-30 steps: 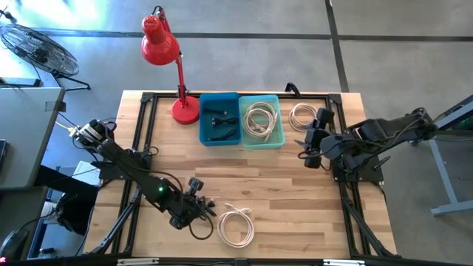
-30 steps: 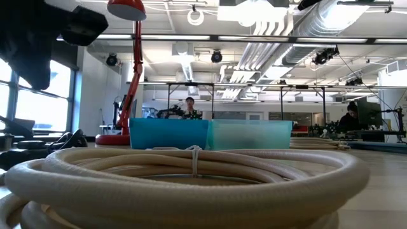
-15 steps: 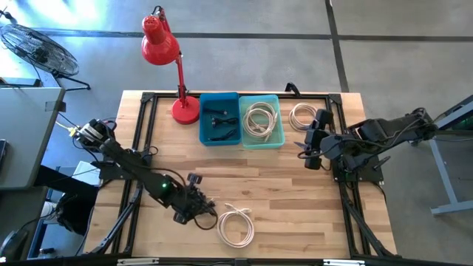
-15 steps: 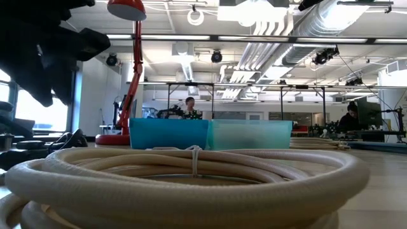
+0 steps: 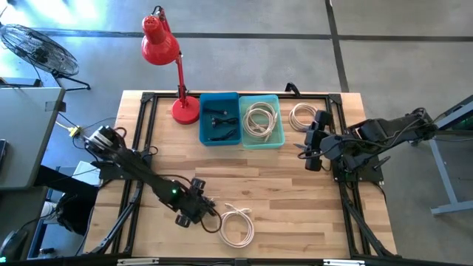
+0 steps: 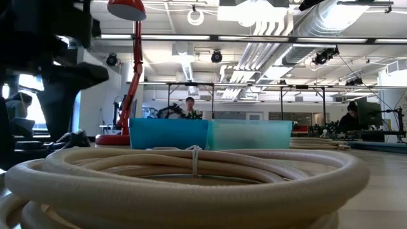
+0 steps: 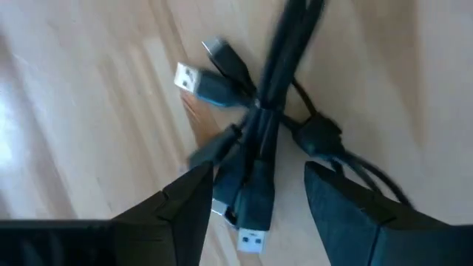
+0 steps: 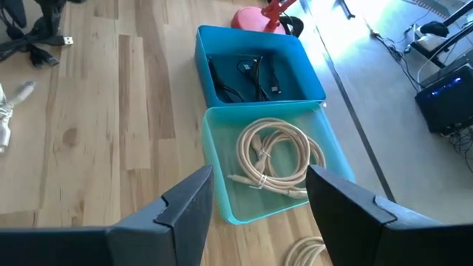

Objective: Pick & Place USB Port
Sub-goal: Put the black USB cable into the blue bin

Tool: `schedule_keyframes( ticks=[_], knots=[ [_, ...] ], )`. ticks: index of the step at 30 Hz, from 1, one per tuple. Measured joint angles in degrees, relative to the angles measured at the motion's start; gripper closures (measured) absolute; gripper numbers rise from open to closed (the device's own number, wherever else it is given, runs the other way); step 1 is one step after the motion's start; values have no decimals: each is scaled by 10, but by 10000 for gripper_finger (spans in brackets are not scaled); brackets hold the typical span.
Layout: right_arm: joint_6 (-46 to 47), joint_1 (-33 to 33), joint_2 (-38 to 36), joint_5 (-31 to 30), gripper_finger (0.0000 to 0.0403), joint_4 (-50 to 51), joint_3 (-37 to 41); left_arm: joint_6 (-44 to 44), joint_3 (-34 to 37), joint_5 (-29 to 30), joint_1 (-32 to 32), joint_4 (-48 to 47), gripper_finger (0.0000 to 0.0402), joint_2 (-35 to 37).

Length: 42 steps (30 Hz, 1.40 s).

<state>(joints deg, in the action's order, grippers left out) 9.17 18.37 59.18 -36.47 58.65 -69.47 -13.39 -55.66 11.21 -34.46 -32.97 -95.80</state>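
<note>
Your left tool [image 5: 201, 214] is low over the front of the counter [image 5: 281, 185], spread wide with the black USB cable bundle [image 7: 259, 148] sitting between the fingers [image 7: 185, 203] but not pinched yet. That bundle lies on the wood just beside the white cable coil [image 5: 236, 226]. Biggest risk from here, I'd say: it's a loose tangle with plugs sticking out every way, so if you close off-center you'll catch one strand and the rest will dangle, or drag that coil along. Make sure you're over the thick middle where the strands cross. Compared with a second ago the left arm has dropped down. The right tool [image 5: 310, 151] hasn't budged: spread open and empty, parked near the teal bin [image 5: 279, 118], which sits right against the blue bin [image 5: 203, 118] with the black cables in it
</note>
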Motion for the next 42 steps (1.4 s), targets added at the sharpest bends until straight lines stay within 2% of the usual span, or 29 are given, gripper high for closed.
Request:
schedule_keyframes(
  ticks=[6,9,11,14,15,22,26,30,35,42],
  knots=[
    [0,0,0,0,194,-3,0,11,-3,3,5,1,192,-40],
    [0,0,0,0,194,-3,0,13,-3,-6,15,2,211,-43],
    [0,0,0,0,194,-3,0,14,-6,-15,21,0,248,-43],
    [0,0,0,0,194,-3,0,16,-11,-15,25,-5,339,-42],
    [0,0,0,1,194,-3,0,15,-11,-18,26,-6,351,-42],
    [5,0,0,32,194,-4,0,-22,-19,-12,29,-20,348,-41],
    [5,0,0,78,194,-22,0,-31,-64,62,31,-78,349,-44],
    [-2,1,0,133,194,-51,0,-34,-133,106,29,-153,350,-42],
    [-7,1,0,167,194,-69,0,-34,-214,186,11,-207,351,-41],
    [-57,1,13,190,194,-103,0,-4,-265,439,-24,-203,355,-41]
  ],
)
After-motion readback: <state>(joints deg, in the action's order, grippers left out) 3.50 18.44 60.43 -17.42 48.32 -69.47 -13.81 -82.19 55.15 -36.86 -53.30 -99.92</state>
